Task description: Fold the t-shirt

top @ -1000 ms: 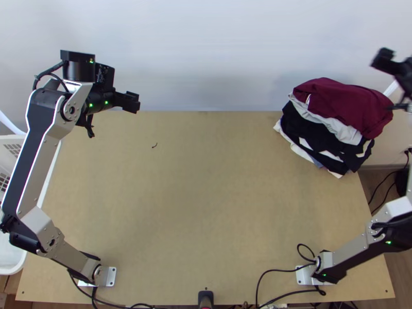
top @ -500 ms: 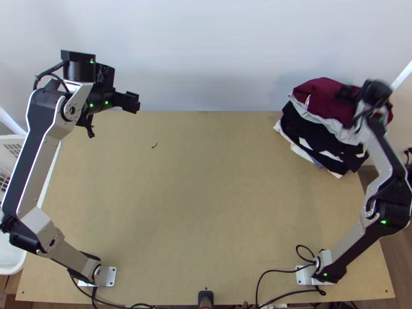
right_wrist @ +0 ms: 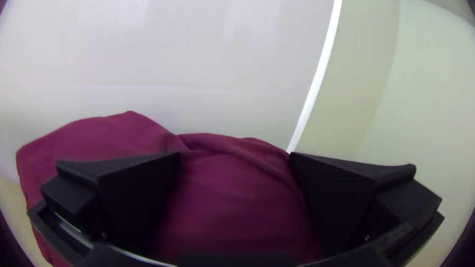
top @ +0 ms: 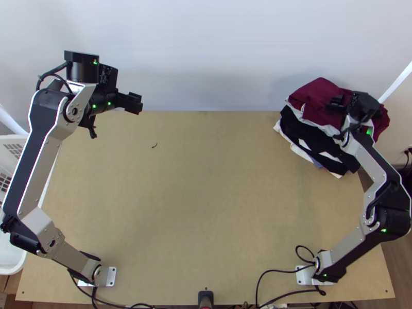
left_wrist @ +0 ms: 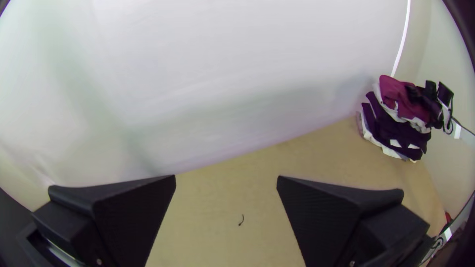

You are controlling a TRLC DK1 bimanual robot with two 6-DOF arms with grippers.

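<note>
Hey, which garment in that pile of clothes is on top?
The maroon garment. The right gripper is at it, while pale cloth and black cloth lie beneath it.

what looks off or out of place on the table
A small dark curved scrap lies alone on the left part of the table, away from the clothes. The stack looks untidy too: uneven edges stick out, and its maroon top garment is rumpled.

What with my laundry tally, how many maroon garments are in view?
1 that I can make out: the maroon garment, bunched atop the clothes pile, beneath the open jaws of the right gripper. Others may be hidden.
</note>
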